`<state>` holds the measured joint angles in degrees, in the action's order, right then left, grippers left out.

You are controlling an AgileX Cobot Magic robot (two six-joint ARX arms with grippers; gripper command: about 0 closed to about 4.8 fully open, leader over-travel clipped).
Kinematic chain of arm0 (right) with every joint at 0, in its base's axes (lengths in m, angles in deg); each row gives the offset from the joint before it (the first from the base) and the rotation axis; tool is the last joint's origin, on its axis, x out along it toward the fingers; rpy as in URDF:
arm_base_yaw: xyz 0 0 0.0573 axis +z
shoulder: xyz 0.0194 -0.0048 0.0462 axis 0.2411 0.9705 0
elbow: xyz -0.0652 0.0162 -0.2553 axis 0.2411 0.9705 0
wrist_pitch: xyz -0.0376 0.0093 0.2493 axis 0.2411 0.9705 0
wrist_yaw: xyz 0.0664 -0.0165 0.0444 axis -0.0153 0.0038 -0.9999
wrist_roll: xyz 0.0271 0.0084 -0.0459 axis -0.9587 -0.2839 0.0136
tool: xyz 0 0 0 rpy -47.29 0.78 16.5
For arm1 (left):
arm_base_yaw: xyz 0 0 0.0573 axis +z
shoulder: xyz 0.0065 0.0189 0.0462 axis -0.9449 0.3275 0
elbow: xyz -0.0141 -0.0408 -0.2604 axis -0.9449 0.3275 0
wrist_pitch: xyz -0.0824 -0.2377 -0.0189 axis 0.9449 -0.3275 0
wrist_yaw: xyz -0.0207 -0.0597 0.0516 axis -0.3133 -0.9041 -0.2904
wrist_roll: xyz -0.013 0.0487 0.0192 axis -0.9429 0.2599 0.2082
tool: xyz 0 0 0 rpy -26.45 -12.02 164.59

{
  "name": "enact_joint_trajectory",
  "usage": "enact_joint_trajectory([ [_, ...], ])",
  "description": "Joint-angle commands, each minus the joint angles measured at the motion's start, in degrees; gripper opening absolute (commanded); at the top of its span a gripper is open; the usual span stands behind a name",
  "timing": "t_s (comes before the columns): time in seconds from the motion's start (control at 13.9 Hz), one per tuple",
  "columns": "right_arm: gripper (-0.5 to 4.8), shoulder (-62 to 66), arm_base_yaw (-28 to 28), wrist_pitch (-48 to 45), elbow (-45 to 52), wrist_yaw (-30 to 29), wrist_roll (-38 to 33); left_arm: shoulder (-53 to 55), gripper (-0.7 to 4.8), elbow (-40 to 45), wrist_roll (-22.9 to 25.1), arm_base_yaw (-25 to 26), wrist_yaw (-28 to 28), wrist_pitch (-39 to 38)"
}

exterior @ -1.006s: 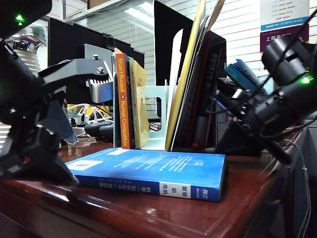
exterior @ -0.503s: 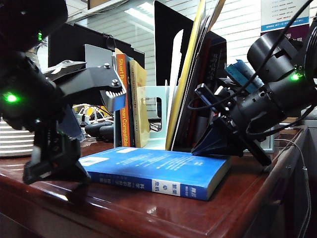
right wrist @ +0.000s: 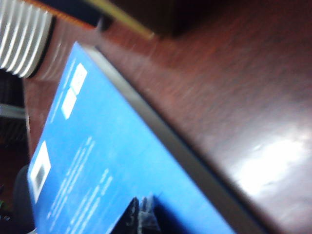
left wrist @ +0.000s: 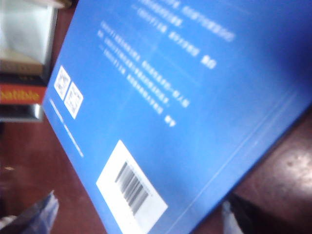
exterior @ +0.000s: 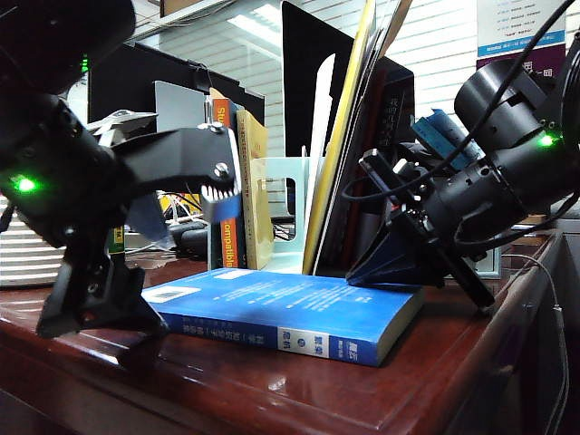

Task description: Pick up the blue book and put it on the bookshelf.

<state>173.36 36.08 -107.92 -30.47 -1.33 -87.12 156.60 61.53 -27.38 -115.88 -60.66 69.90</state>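
Note:
The blue book [exterior: 281, 313] lies flat on the wooden table [exterior: 272, 390], spine toward the camera. My left gripper [exterior: 186, 263] is open at the book's left end, with one finger above the cover and the other low beside the corner. In the left wrist view the left gripper [left wrist: 136, 219] spans the barcode corner of the blue book [left wrist: 185, 97]. My right gripper [exterior: 352, 274] is shut, its tip down on the book's right far end. In the right wrist view the right gripper [right wrist: 144, 214] sits on the cover of the blue book [right wrist: 97, 161]. The mint-green bookshelf [exterior: 285, 213] stands behind.
An orange-spined book [exterior: 227, 236] stands upright in the rack's left slot. Tall folders and books [exterior: 349, 136] lean to the right of the rack. A black panel [exterior: 308, 72] rises behind. The table edge runs close in front of the book.
My left gripper has moved right to the book's left end. My right gripper moved left onto the book's right end, and the book shifted slightly to the right.

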Motion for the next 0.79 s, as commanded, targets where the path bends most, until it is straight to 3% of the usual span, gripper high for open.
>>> enact_joint_trajectory([
  [0.07,-0.06,-0.2,0.1,-0.1,-0.1,-1.7,0.0,0.9,4.79,0.7,1.2,-2.3,1.3,-0.8],
  [0.36,-0.06,-0.2,0.1,-0.1,-0.1,-1.7,0.0,0.9,4.79,0.7,2.1,-2.6,3.7,9.5],
  [0.65,-0.06,-0.2,0.1,-0.2,-0.1,-1.8,0.0,0.9,4.79,0.7,1.7,-2.6,3.3,9.4],
  [0.79,-0.06,-0.2,0.1,-0.2,-0.1,-1.8,0.2,0.9,4.79,0.7,-1.0,-2.6,3.4,11.6],
])
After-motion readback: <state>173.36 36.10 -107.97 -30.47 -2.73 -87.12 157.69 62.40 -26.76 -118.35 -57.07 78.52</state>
